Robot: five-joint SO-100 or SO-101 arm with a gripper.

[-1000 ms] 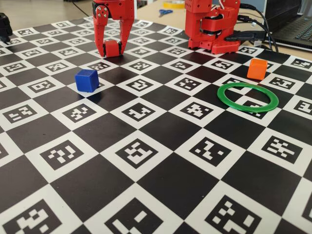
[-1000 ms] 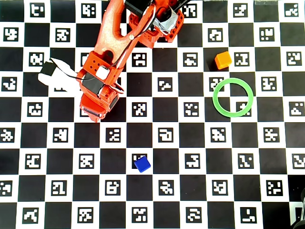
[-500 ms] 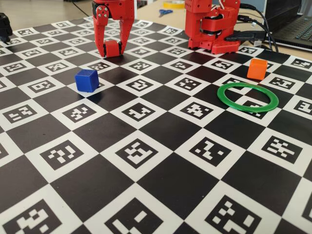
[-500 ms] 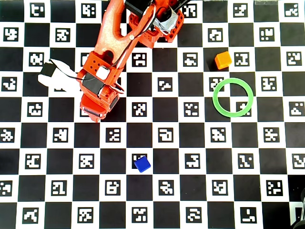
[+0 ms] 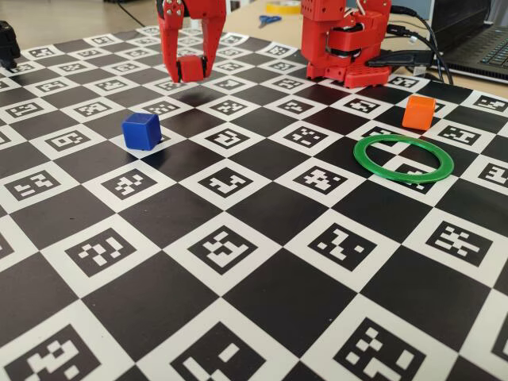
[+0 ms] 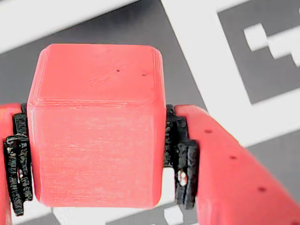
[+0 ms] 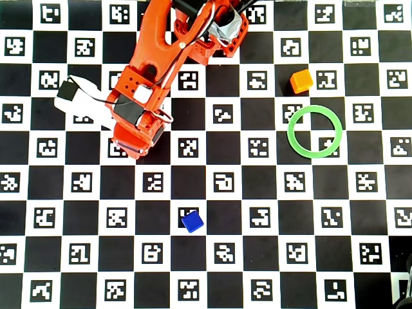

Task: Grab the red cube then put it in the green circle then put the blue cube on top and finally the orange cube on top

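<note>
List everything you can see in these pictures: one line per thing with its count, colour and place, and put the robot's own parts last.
red cube: 1, red, held between the gripper's fingers, off the board in the fixed view.
blue cube: 1, blue, on the board, left in the fixed view.
orange cube: 1, orange, on the board just behind the ring in the fixed view.
green ring: 1, green, flat on the board at right, nothing inside it.
board: 1, black and white squares with printed markers, under everything.
scissors: 1, blue handles, on the table behind the board.
laptop: 1, dark, far right edge.
arm: 1, red, reaching from the top of the overhead view.
gripper: 1, red, shut on the red cube.
</note>
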